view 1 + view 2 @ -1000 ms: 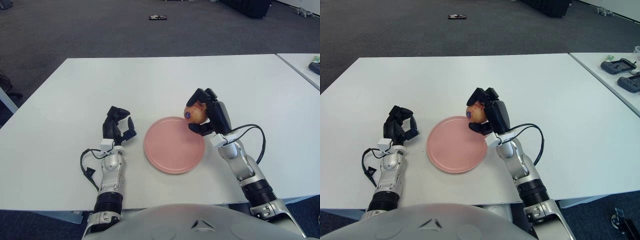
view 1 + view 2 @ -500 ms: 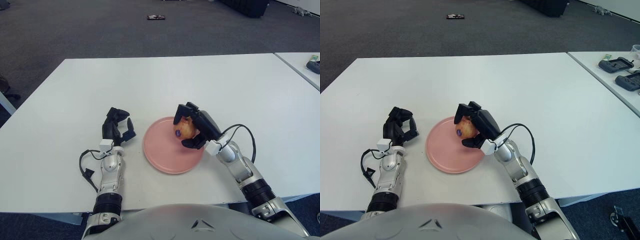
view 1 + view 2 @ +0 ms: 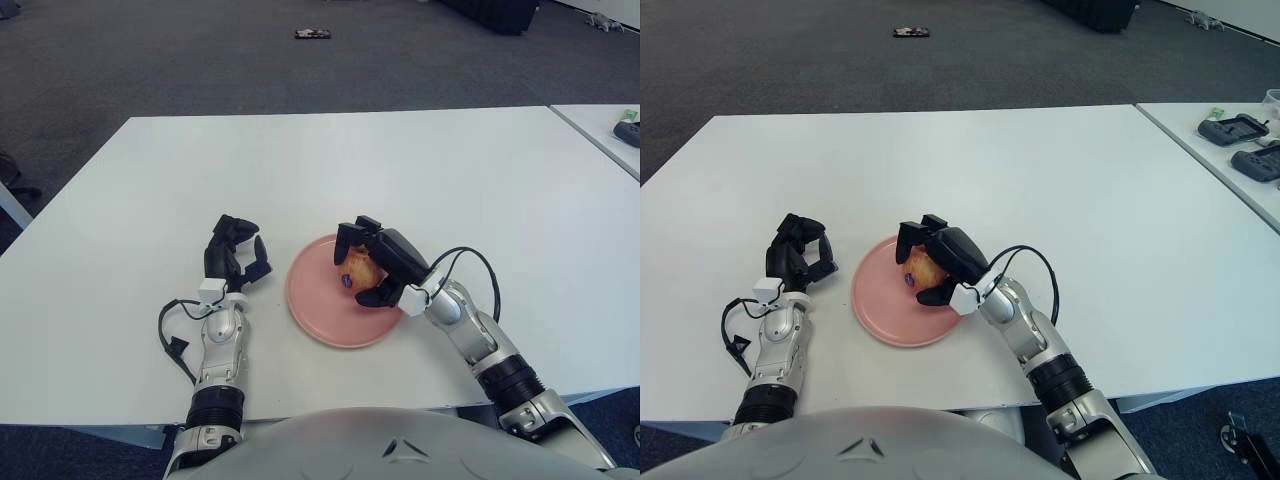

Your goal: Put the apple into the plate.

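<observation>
Two robot hands reach forward over a large white table (image 3: 330,160), smooth and matte, rectangular, with dark grey carpet (image 3: 200,60) beyond its far edge. To the right of the right hand, well apart, a second white table (image 3: 1230,150) begins; the right eye view shows dark handheld devices (image 3: 1238,131) lying on it, while the left eye view shows only a sliver of that table and part of one device. Far beyond both hands, a small dark object (image 3: 912,33) lies on the carpet.

Under the right hand sits a round, flat, pale pink plate (image 3: 315,310) with a low rim and a plain smooth surface. It lies just to the right of the left hand, not touching it.

Black and jointed, the right hand (image 3: 372,263) reaches over the plate from its right side, on a silver forearm with a black cable looping off the wrist. Its fingers are curled around the apple (image 3: 358,270), gripping it from above and from the sides. Round and yellowish with a red blush, the apple carries a small dark sticker on its near-left face. It is held low over the middle of the plate; whether it touches the plate cannot be told.

Beside the plate's left edge, the left hand (image 3: 236,256) shows its fingers loosely curled upward, holding nothing.
</observation>
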Available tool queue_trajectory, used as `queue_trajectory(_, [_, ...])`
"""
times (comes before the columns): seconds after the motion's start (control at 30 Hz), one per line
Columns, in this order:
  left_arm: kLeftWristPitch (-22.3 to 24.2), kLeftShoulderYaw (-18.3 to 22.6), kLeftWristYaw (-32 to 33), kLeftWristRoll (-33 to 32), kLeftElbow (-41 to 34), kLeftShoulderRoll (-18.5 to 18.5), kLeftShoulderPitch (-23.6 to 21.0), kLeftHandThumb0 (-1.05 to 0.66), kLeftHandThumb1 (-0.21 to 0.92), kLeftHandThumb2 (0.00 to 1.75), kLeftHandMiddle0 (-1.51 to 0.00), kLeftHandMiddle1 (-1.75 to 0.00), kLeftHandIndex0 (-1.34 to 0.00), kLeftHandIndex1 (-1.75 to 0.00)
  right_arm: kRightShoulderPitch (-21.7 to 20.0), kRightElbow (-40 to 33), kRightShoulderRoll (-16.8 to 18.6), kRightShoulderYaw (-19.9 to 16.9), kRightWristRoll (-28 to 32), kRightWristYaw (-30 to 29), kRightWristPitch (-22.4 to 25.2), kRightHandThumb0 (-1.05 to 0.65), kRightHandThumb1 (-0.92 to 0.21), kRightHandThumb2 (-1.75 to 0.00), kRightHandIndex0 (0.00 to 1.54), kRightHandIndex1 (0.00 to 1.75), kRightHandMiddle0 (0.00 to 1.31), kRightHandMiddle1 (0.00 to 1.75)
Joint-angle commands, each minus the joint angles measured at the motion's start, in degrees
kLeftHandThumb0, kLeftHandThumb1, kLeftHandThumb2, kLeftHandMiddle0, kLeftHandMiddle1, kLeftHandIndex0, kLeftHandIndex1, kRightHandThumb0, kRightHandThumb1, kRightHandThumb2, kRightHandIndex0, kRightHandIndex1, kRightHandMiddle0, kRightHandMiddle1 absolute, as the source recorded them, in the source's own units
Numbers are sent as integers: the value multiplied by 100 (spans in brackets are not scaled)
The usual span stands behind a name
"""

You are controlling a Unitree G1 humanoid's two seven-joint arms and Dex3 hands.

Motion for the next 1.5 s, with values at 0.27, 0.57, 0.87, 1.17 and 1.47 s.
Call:
queue_trajectory(0.27, [-50, 6, 22, -13, 178, -14, 148, -48, 32, 132, -110, -175, -61, -175, 63, -376, -193, 2, -901, -163, 509, 0, 4, -168, 90, 170, 68, 166])
queue_trajectory(0.57, [-66, 11, 112, 97, 206, 16, 140, -48, 32, 132, -110, -175, -61, -175, 60, -685, -474, 138, -1424, 36, 841, -60, -34, -110, 6, 79, 8, 115])
queue_trajectory(0.87, [23, 12, 83, 45, 170, 8, 144, -48, 32, 132, -110, -175, -61, -175, 169, -976, -572, 133, -1361, 106, 919, -97, -63, -72, 0, 2, 0, 6])
queue_trajectory(1.17, [22, -8, 7, -37, 127, 3, 164, -47, 34, 129, -108, -175, -59, -175, 238, -1263, -610, 98, -1221, 399, 1079, -105, -72, -57, 0, 0, 0, 0])
queue_trajectory(1.47, [42, -9, 38, -20, 163, 29, 145, -47, 34, 130, -108, -175, -59, -175, 269, -1298, -609, 30, -983, 337, 935, -105, -76, -49, 0, 0, 0, 0])
